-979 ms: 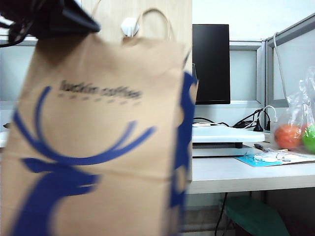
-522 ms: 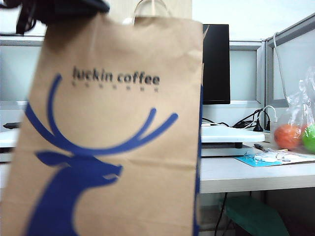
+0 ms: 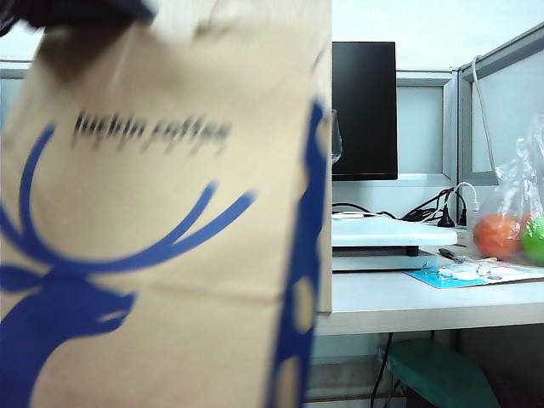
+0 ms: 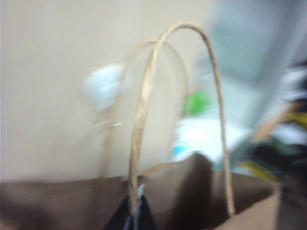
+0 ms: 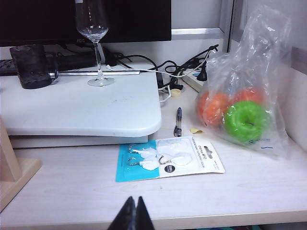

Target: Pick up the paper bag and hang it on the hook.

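Aloft, the paper bag is pinched at its rim by the shut left gripper, its light, floppy handle near the hook; the right gripper is closed, empty.

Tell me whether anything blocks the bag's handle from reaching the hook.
Nothing visible does. In the left wrist view the paper bag, pinched at its rim by the left gripper, has its handles upright beside the blurred hook on the board, with no object between.
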{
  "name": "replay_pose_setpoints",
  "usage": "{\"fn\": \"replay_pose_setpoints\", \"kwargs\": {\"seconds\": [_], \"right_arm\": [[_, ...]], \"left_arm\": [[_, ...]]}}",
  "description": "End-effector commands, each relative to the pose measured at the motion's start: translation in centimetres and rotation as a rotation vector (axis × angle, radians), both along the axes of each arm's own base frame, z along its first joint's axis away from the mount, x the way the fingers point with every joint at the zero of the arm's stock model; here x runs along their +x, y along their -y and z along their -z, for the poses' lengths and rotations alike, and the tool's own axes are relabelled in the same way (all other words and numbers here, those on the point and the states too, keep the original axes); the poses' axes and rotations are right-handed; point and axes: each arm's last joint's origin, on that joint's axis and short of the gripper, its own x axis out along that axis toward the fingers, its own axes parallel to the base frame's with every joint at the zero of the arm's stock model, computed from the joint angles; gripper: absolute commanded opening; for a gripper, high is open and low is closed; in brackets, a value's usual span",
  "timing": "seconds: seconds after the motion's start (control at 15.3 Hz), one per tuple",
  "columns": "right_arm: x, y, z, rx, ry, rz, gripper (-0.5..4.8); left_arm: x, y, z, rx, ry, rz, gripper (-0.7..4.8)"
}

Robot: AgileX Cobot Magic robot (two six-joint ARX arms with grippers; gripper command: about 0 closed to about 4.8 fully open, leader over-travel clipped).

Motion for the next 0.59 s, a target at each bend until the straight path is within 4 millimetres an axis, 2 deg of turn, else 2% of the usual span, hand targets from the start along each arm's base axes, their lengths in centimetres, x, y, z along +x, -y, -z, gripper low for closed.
{"fn": "replay_pose_setpoints", "kwargs": {"seconds": [0.07, 0.59], "right_arm": [[0.0, 0.0, 0.1, 0.002, 0.004, -0.003, -0.01], [0.0, 0.0, 0.1, 0.002, 0.004, -0.002, -0.01]], "left_arm": [[0.2, -0.3, -0.1, 0.048, 0.039, -0.106, -0.05], [2.7, 1.3, 2.2, 0.118, -0.014, -0.138, -0.05]]}}
